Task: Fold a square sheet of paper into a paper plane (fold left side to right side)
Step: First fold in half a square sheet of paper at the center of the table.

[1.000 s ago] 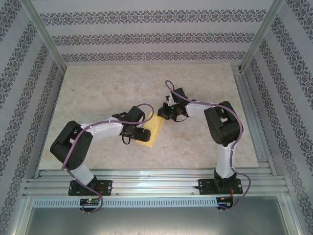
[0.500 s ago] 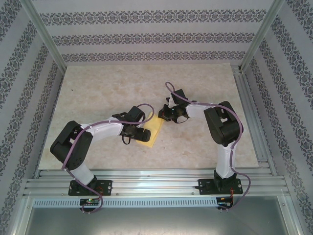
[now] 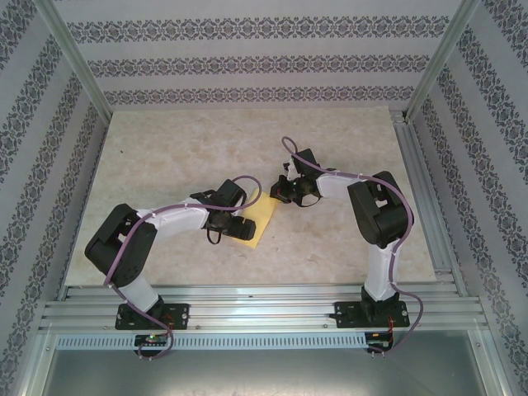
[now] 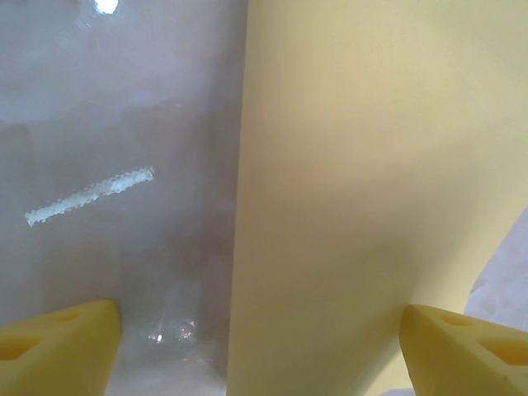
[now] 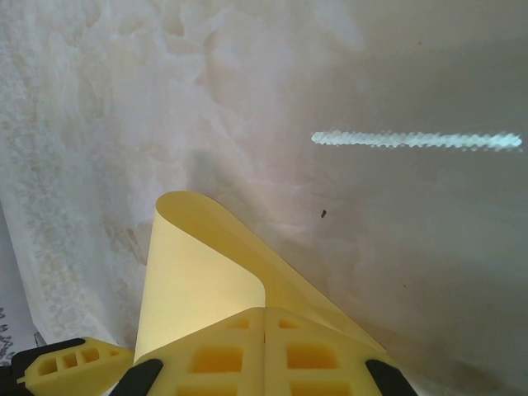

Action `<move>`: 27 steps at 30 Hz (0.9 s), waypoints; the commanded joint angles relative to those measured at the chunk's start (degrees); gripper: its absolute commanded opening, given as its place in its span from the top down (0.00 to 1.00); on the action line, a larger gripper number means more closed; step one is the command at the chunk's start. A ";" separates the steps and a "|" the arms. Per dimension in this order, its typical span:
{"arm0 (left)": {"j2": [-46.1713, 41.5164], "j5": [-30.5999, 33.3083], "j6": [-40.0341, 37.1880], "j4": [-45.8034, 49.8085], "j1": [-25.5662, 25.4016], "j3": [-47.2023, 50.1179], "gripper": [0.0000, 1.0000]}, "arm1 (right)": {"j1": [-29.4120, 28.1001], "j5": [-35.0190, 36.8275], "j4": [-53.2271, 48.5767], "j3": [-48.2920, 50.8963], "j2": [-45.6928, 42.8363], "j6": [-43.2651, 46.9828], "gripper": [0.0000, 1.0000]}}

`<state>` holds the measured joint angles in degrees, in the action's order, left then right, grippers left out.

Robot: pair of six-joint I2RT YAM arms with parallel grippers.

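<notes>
**Table** (image 3: pixel 165 157): pale marbled top. It lies under the square sheet of paper (image 3: pixel 262 219) and spreads out on every side of it.

**Left arm** (image 3: pixel 165 221): white and black with a purple cable. It reaches the paper from the paper's near-left side.

**Right arm** (image 3: pixel 375 210): same build. It reaches the paper's far-right corner.

**Square sheet of paper**: mustard-yellow and unmarked.
- The top view shows it on the table between the two grippers.
- The left wrist view shows a broad plain face with one straight edge (image 4: pixel 355 206).
- The right wrist view shows a raised edge curled over in a loop (image 5: pixel 194 272).

**Left gripper** (image 3: pixel 235 223): it sits over the paper's near-left part.
- The jaws stand wide apart with nothing clamped between them (image 4: pixel 257 330).
- One yellow fingertip (image 4: pixel 58 346) is over bare table just off the paper's edge.
- The other fingertip (image 4: pixel 462 346) is on the paper's side.
- Whether either fingertip touches the sheet cannot be told.

**Right gripper** (image 3: pixel 280 190): the jaws are closed, pinching the paper's lifted edge (image 5: pixel 264 313).
</notes>
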<state>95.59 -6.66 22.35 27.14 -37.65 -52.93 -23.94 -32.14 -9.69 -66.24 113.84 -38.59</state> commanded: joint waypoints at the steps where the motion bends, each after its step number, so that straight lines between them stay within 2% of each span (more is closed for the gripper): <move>1: 0.21 -2.98 -0.90 0.18 -1.40 -1.14 0.12 | 0.39 0.85 -0.72 -0.82 -1.08 1.84 1.00; 27: 0.63 -1.27 -0.75 0.63 -1.51 0.37 0.15 | -0.83 1.20 -0.60 -0.60 0.06 1.58 1.00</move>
<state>95.59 -6.61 22.11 27.20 -37.71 -52.95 -24.01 -31.94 -10.35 -66.26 113.86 -37.76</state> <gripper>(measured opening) 0.849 0.040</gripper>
